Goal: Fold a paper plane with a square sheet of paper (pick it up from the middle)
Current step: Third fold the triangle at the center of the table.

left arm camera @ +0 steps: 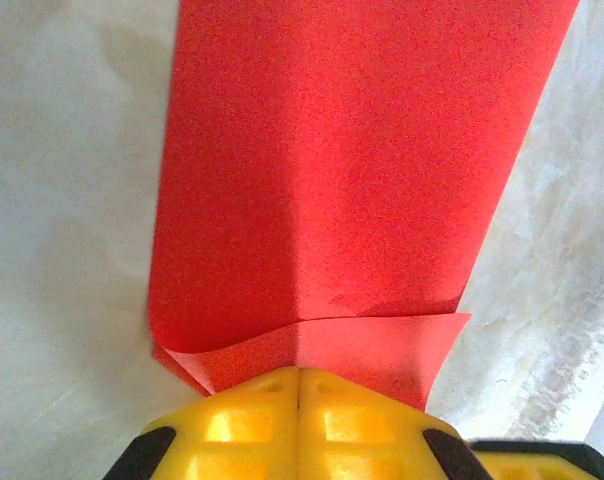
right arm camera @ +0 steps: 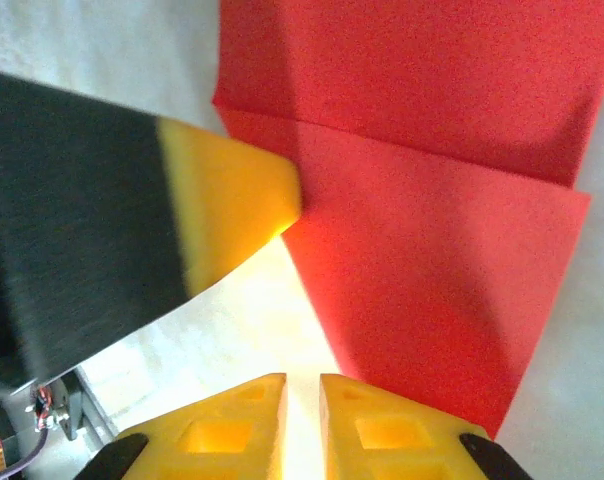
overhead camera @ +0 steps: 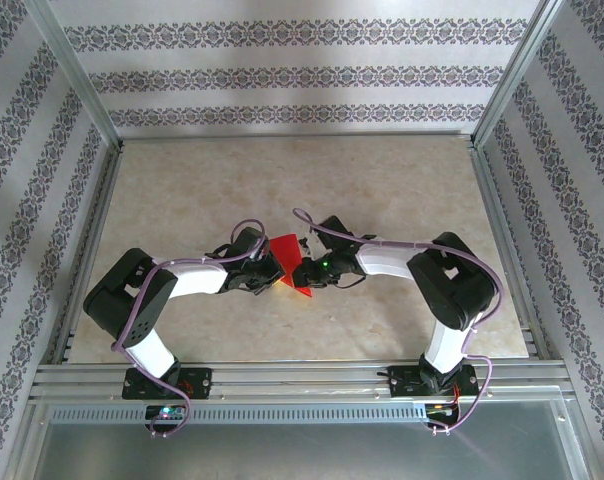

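Observation:
The square sheet of paper (overhead camera: pixel 287 250) is bright red and folded over with creases, lying mid-table between the two arms. In the left wrist view the paper (left arm camera: pixel 332 150) stretches away from my left gripper (left arm camera: pixel 299 372). Its yellow fingers are pressed together on the paper's near edge, in line with a crease. My left gripper (overhead camera: pixel 270 268) is just left of the sheet, my right gripper (overhead camera: pixel 309 270) just right of it. In the right wrist view my right gripper (right arm camera: pixel 302 382) stands slightly open with bare table in the gap, and the paper (right arm camera: pixel 432 250) is beside its right finger. The paper plane is out of view.
The beige stone-patterned table (overhead camera: pixel 302 180) is bordered by aluminium rails (overhead camera: pixel 302 375) at the front and sides, with patterned walls behind. The left gripper's yellow finger (right arm camera: pixel 232 200) touches the paper's edge at a fold line in the right wrist view.

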Robot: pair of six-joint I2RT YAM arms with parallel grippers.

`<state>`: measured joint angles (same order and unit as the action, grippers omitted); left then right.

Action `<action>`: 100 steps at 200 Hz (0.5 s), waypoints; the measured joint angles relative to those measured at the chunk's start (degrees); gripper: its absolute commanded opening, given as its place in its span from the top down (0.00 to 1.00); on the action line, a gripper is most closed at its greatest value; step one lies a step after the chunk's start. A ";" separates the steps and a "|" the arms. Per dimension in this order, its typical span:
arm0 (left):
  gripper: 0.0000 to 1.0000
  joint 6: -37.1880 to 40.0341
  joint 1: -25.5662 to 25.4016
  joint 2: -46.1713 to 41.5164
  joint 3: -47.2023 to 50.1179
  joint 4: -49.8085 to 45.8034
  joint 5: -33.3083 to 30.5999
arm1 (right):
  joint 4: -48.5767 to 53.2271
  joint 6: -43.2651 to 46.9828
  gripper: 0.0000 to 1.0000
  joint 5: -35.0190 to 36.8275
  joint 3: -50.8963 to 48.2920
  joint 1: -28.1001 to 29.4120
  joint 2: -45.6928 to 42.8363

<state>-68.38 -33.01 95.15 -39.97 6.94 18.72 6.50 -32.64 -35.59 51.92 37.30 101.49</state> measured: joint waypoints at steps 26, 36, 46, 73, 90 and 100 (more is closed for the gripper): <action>0.94 0.00 0.00 0.00 0.00 0.02 -0.20 | 2.16 0.55 0.84 0.17 0.00 0.09 -1.84; 0.94 0.00 0.00 0.00 0.00 0.02 -0.20 | 2.86 0.90 0.85 0.17 -0.02 0.11 -1.81; 0.94 0.00 0.00 0.00 0.00 0.02 -0.22 | 3.50 1.07 0.85 0.20 -0.07 0.11 -1.81; 0.94 0.00 0.00 0.00 0.00 0.02 -0.22 | 4.55 1.33 0.85 0.70 -0.07 0.11 -1.73; 0.94 0.00 0.00 0.00 0.00 0.00 -0.26 | 4.70 1.40 0.85 0.96 -0.07 0.11 -1.29; 0.94 0.00 0.00 0.00 0.00 0.02 -0.37 | 4.68 1.49 0.85 1.11 -0.07 0.11 -0.85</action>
<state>-68.38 -33.01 95.15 -39.97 6.96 18.35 11.18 -31.16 -34.48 51.86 37.41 100.64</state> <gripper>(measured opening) 0.061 0.148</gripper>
